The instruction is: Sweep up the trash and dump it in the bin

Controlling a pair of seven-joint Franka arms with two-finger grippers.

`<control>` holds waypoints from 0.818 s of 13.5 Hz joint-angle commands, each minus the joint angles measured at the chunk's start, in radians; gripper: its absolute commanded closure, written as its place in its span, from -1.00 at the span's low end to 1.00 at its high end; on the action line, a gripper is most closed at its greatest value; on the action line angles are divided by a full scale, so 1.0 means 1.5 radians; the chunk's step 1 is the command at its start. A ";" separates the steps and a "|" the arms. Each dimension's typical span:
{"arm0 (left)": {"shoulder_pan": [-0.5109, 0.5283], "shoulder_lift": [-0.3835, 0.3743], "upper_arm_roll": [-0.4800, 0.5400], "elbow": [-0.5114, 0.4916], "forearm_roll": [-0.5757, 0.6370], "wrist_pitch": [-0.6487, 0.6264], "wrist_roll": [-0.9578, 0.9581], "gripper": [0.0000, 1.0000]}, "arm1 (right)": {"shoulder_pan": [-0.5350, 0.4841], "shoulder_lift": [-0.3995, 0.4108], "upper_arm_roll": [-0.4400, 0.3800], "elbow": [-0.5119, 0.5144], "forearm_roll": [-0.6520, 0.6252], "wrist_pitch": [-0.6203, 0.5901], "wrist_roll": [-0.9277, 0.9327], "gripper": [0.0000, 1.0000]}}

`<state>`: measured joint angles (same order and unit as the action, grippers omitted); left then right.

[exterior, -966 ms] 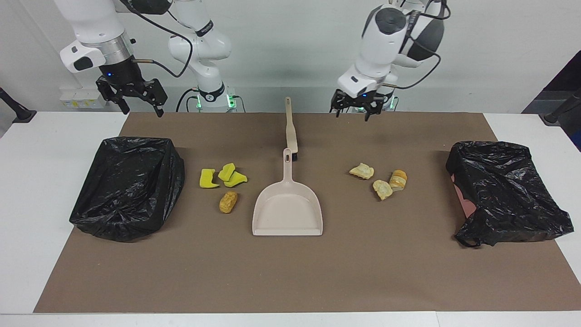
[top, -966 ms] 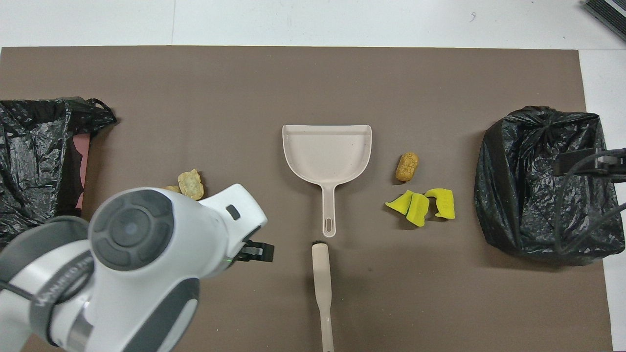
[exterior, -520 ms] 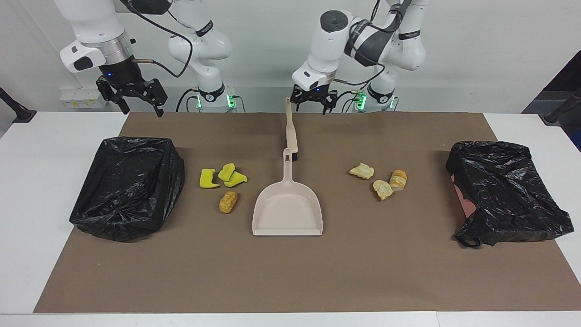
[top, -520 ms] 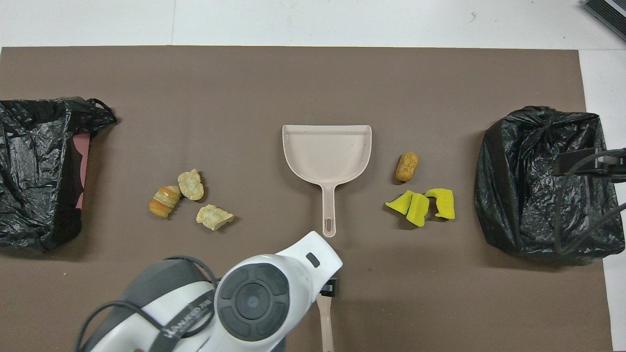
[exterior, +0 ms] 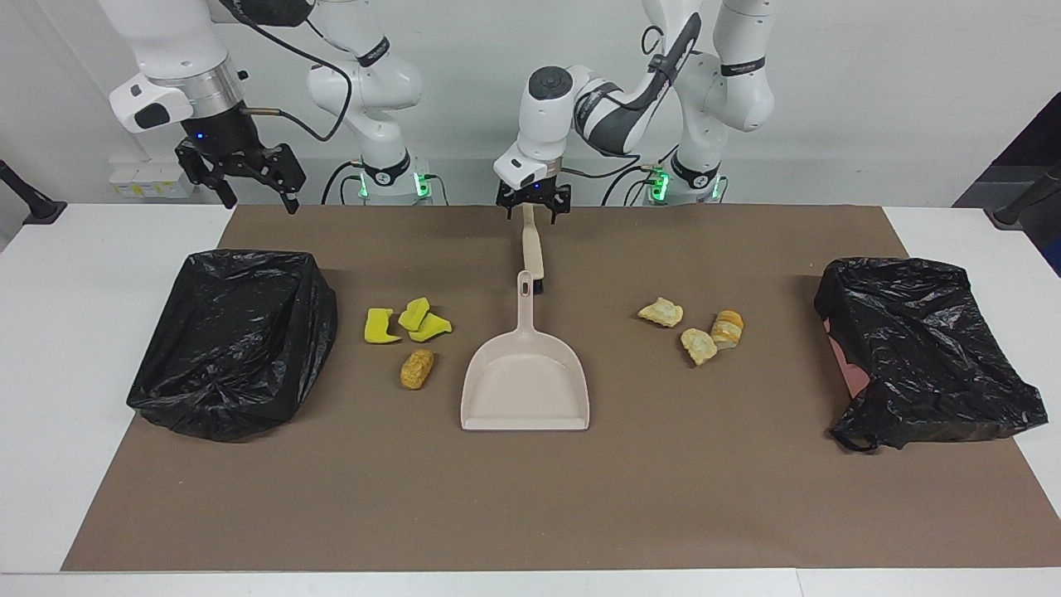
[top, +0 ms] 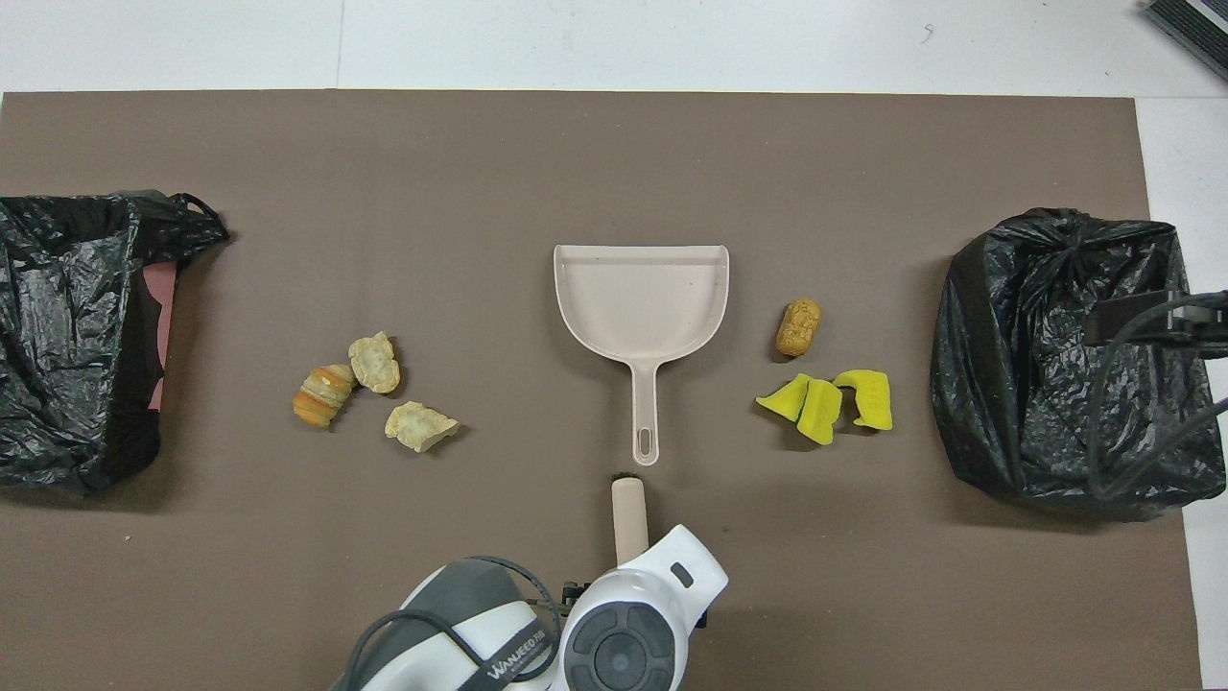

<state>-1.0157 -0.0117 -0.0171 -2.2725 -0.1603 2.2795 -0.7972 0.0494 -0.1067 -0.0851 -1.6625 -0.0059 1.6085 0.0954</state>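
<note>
Left pincer [exterior: 530,214] open astride brush handle [exterior: 530,236] near mat edge [exterior: 746,206].

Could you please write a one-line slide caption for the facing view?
Left gripper, fingers open, over the brush handle's end; dustpan and trash scraps lie between two black-bagged bins; right gripper waits.

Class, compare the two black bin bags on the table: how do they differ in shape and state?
The bag at the right arm's end sits boxy, its top gathered closed; the bag at the left arm's end slumps crumpled, no opening showing. The first shows only black plastic; the second exposes a pink patch. Both are glossy black plastic on the brown mat.
</note>
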 commanded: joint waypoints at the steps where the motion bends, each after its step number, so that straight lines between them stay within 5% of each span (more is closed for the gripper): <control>1: -0.055 0.016 0.013 -0.038 -0.010 0.056 -0.049 -1.00 | -0.002 -0.011 -0.001 -0.009 0.012 -0.002 -0.013 -1.00; 3: -0.078 0.059 0.013 -0.042 -0.010 0.096 -0.075 -1.00 | -0.002 -0.011 -0.002 -0.010 0.012 -0.002 -0.013 -1.00; 9: -0.063 0.018 0.016 -0.037 -0.010 0.037 -0.075 -1.00 | -0.002 -0.011 -0.001 -0.009 0.012 -0.002 -0.013 -1.00; 11: -0.050 0.005 0.016 -0.035 -0.010 0.022 -0.072 -0.67 | -0.002 -0.011 -0.001 -0.010 0.012 -0.002 -0.013 -1.00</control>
<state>-1.1070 0.0409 0.0035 -2.3199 -0.1605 2.3568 -0.9039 0.0495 -0.1067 -0.0851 -1.6625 -0.0059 1.6085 0.0954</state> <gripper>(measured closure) 0.066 0.000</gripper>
